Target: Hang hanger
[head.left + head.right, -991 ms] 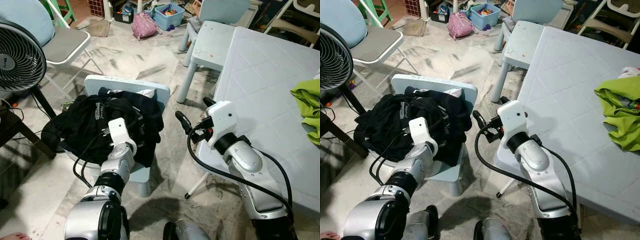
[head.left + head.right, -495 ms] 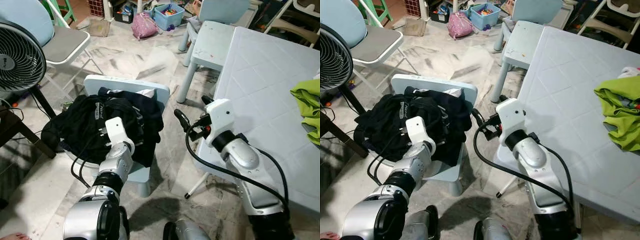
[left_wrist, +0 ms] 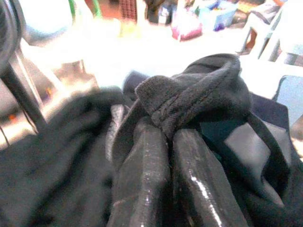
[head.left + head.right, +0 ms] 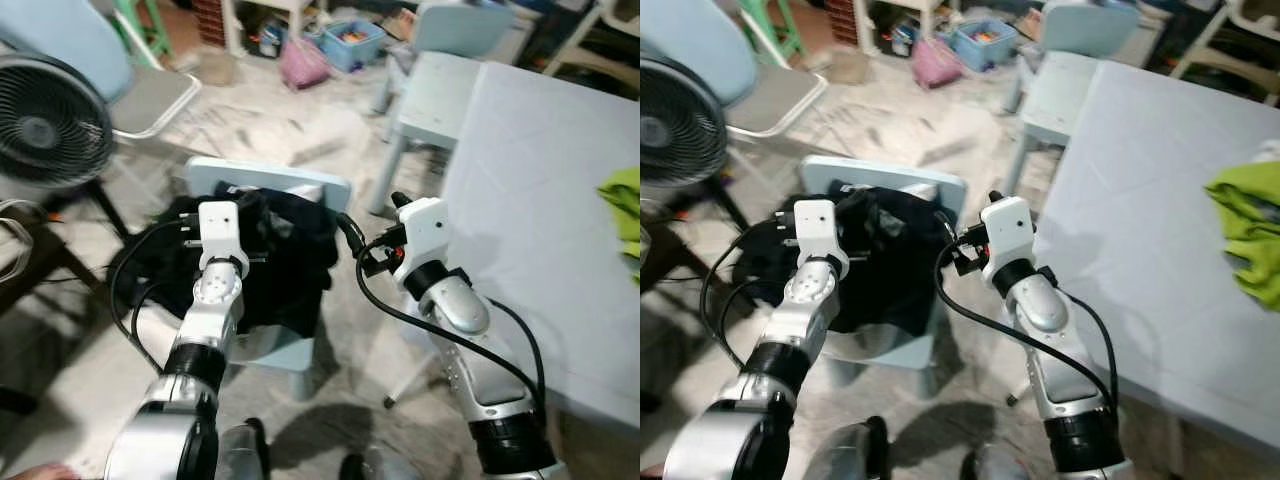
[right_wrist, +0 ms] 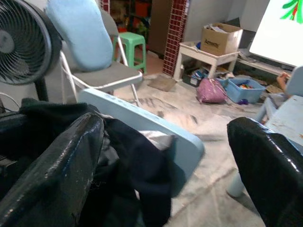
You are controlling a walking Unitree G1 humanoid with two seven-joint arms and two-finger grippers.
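A heap of black garment lies on a small light blue chair. My left gripper is shut on a thick fold of this black cloth, which bunches over the fingertips. In the eye views its white wrist stands over the heap's left side. My right gripper hovers open just right of the chair back, its fingers spread wide with nothing between them. I cannot tell whether a hanger lies inside the heap.
A white table stands to the right with a green cloth on it. A black fan and a grey folding chair are on the left. A pale blue stool, pink bag and blue bin stand beyond.
The camera has shifted and the picture is blurred. My left gripper has lifted up, raising a fold of the black heap. My right gripper has come closer to the chair back.
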